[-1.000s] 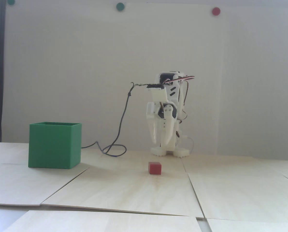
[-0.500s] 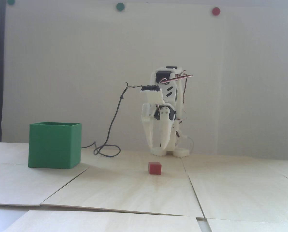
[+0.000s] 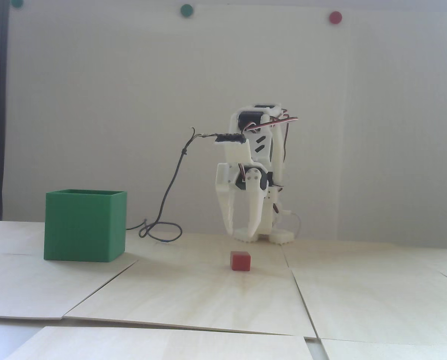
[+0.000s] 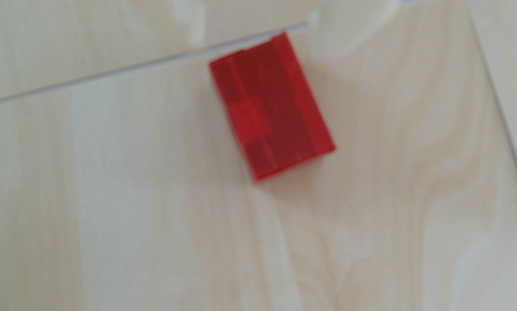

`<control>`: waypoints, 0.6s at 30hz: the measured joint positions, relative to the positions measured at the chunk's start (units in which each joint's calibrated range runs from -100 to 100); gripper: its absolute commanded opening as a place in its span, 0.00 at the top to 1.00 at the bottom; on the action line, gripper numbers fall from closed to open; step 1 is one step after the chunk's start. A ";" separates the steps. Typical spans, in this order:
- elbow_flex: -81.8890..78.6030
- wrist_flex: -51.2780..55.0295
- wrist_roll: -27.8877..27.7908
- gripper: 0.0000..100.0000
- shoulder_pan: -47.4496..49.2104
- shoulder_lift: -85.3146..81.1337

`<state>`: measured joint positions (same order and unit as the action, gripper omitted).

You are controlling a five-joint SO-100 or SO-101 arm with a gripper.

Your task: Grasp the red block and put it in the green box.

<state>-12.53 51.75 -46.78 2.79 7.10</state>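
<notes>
The green box (image 3: 84, 225) is sitting at the left of the fixed view, well apart from the arm. The white gripper (image 3: 240, 231) is hanging with fingers spread, behind and above the red block (image 3: 240, 260), which is lying on the wooden panel (image 3: 193, 296). Descending well probably means centring the block (image 4: 270, 107) between the fingers before squeezing.

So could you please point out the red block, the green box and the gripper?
red block (image 3: 240, 261): fixed view, front face.
green box (image 3: 81, 227): fixed view, front wall.
gripper (image 3: 240, 229): fixed view, midway between its open fingertips.
</notes>
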 measured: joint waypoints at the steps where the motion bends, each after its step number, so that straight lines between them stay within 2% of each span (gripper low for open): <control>1: 0.00 0.00 -0.21 0.88 0.00 0.00; 18: 1.79 0.00 -0.46 0.88 0.00 4.90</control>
<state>-10.74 51.75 -47.24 2.79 12.00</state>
